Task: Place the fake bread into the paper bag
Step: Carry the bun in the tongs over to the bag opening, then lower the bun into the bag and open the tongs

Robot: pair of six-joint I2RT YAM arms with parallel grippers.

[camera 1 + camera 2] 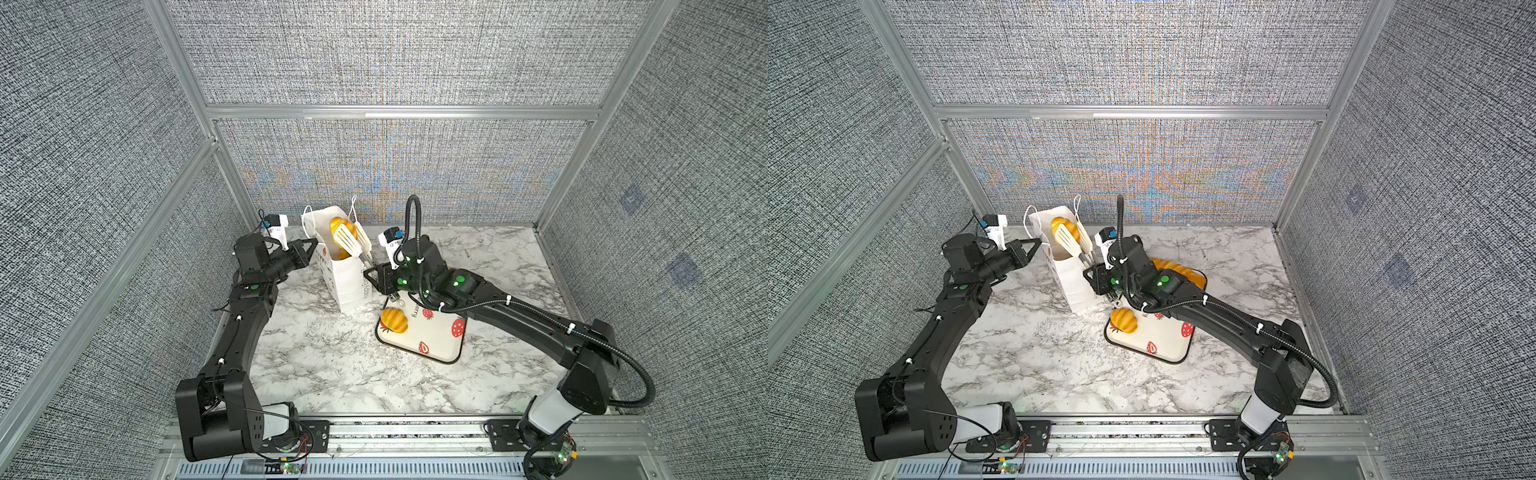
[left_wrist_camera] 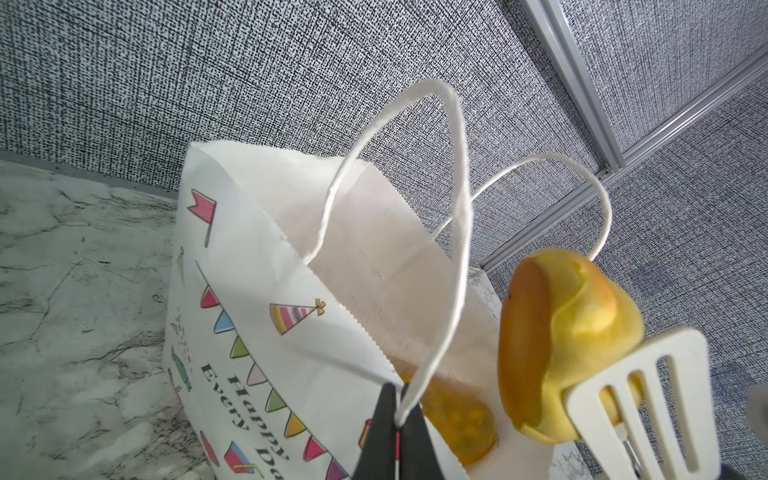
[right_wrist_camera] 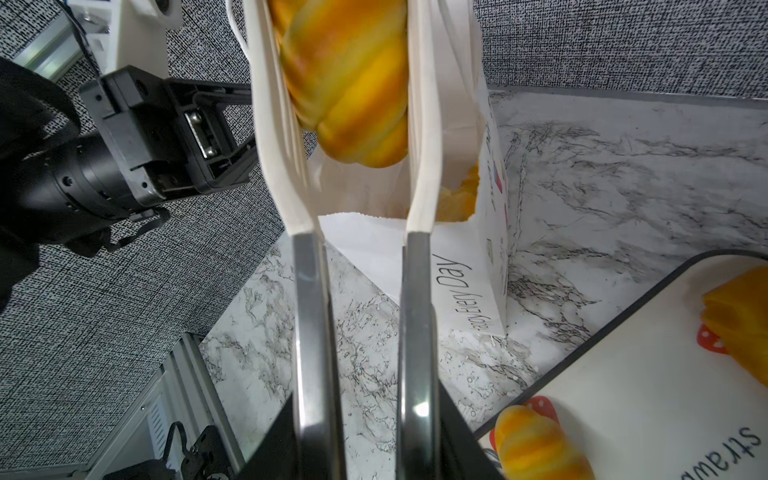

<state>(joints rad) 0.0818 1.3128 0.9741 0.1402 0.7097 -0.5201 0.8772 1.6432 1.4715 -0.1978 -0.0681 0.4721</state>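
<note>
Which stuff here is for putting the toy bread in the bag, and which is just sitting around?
For the job:
paper bag
fake bread gripped in the tongs above the bag's mouth
croissant not yet bagged
right gripper holding the tongs
left gripper pinching a bag handle

Just lying about:
strawberry-print tray under the croissant
marble table

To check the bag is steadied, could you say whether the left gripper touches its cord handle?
Touching: the left wrist view shows the left gripper shut on the cord handle.
</note>
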